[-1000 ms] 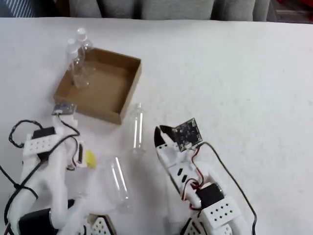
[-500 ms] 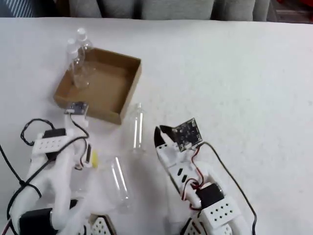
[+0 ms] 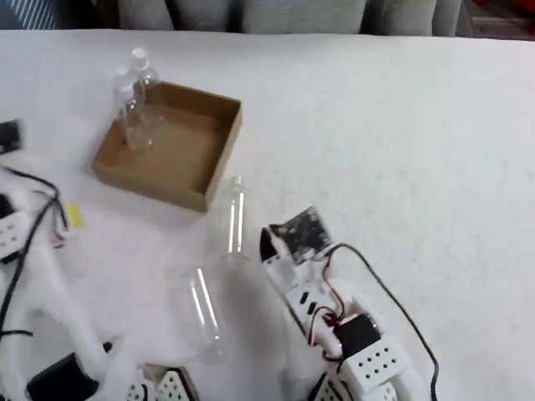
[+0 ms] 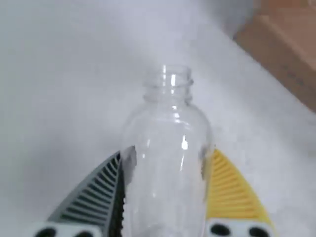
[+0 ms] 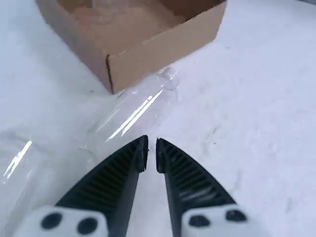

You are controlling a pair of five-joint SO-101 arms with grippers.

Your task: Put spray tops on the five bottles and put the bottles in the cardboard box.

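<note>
Bottles lie at several depths from the two sets of jaws. Nearest, the held bottle is clamped by its body in the left gripper, grey finger on one flank and yellow on the other. Its long axis runs straight out from the jaws, and its open, topless neck is at the far end. The right gripper holds nothing, its black jaws all but together with only a thin slit between the tips. Just ahead of those tips, a little off to one side, the lying bottle rests on the white table. Its long axis leads away from the jaws, base at the near end and bare neck at the far end, close to a corner of the cardboard box. The second lying bottle rests nearer to me, beside the right arm. By my judgement the right arm is the nearer one to the lying bottle. Its jaws would have to part and straddle the body crosswise, but the bottle lies aslant to them, so the gripper would have to turn first. Farthest off, at the box's far corner, stand two capped bottles. I cannot tell whether both are inside the wall.
</note>
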